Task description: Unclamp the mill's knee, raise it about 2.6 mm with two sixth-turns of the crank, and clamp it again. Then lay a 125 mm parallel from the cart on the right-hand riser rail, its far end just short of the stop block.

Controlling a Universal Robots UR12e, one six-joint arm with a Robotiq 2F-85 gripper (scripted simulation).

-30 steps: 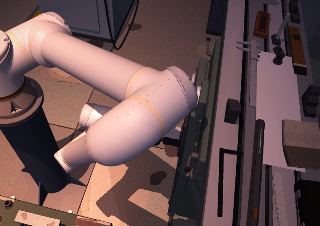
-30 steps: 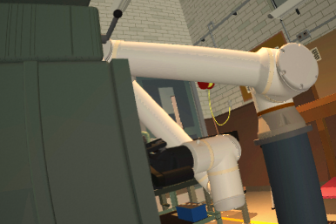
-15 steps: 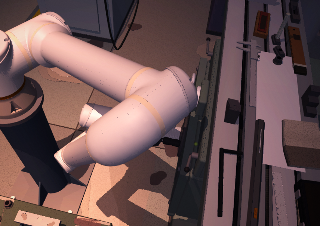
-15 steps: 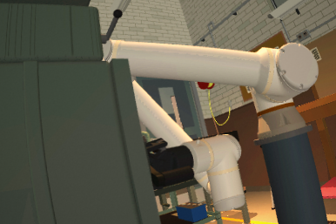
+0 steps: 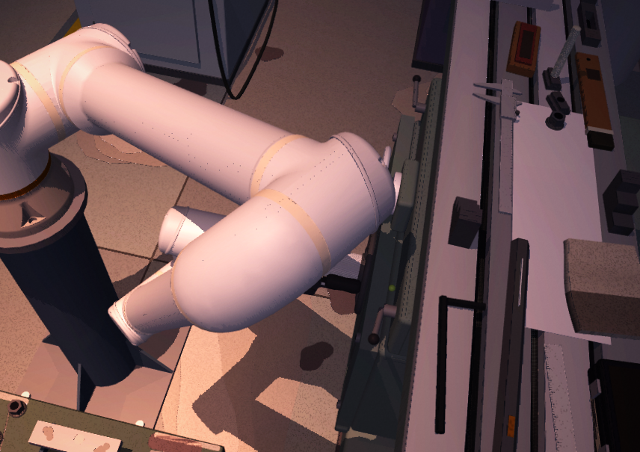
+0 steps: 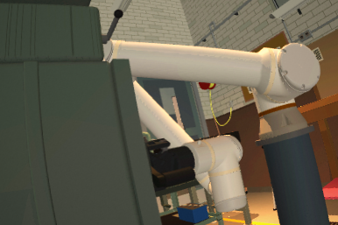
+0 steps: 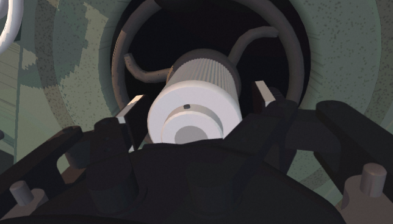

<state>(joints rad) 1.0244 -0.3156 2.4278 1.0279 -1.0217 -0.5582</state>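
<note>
My gripper [image 7: 195, 102] stands open around the pale, knurled hub of the knee crank [image 7: 195, 110], holding nothing. The hub points straight at the wrist camera, with a dark ring handwheel [image 7: 210, 39] and its curved spokes behind it, set in the mill's green casting. From the side camera the arm's elbow [image 5: 289, 241] hides the gripper and the crank against the mill's front [image 5: 398, 241]. On the mill table lie a long dark riser rail [image 5: 514, 334] and a dark block [image 5: 465, 221]. The cart's parallels are not clearly visible.
A grey cabinet [image 5: 170, 19] stands behind the arm, with a black cable looping to the floor. Calipers [image 5: 504, 127], clamps, orange blocks and a white sheet [image 5: 558, 220] crowd the table. The robot's pedestal [image 5: 31, 220] stands at left, and the mill's lever with a ball end [image 5: 380, 326] sticks out near the arm.
</note>
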